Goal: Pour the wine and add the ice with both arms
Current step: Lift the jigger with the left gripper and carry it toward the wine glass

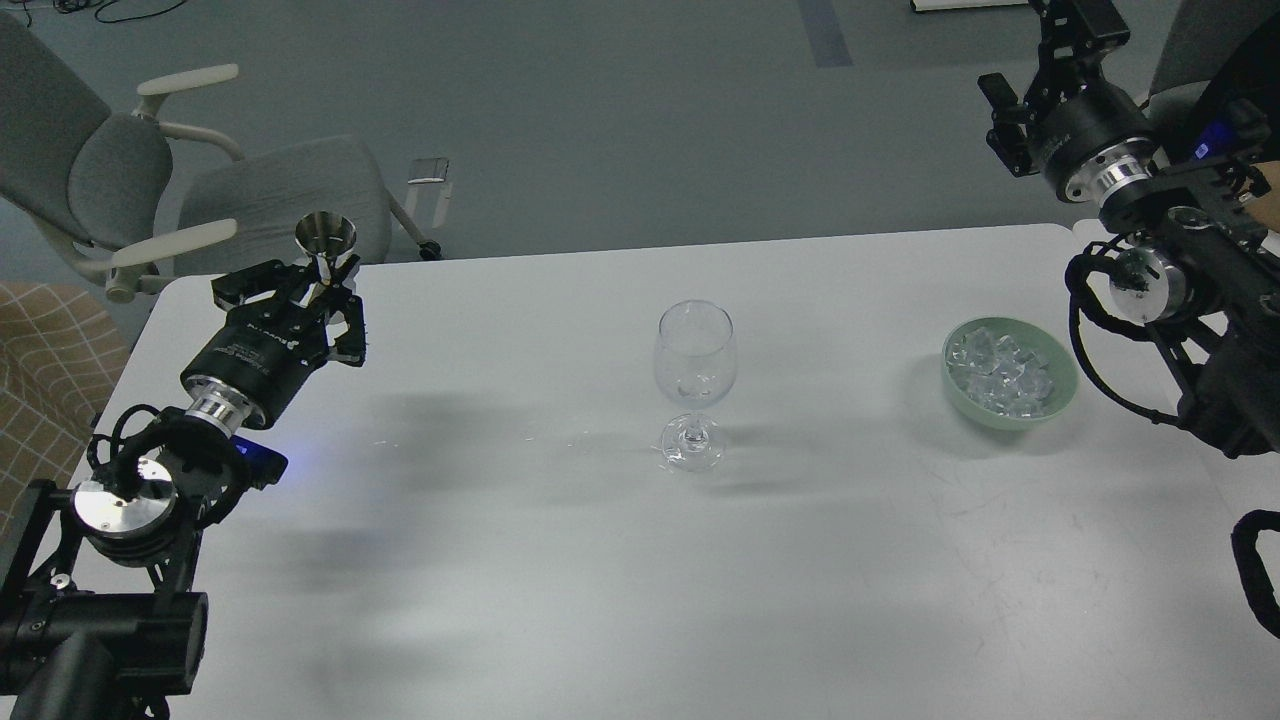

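An empty clear wine glass [693, 382] stands upright at the middle of the white table [640, 560]. A pale green bowl [1064, 396] at the right holds several clear ice chunks [1002, 370]. My left gripper [322, 277] is shut on the stem of a small steel measuring cup [326, 235] and holds it upright in the air over the table's far left corner. My right gripper [1045, 45] is raised beyond the far right corner, above and behind the bowl; its fingers are open.
A grey office chair [200, 190] stands behind the far left corner. A tan checked cushion [45, 380] lies at the left edge. My right arm's elbow and cables [1190, 330] hang right of the bowl.
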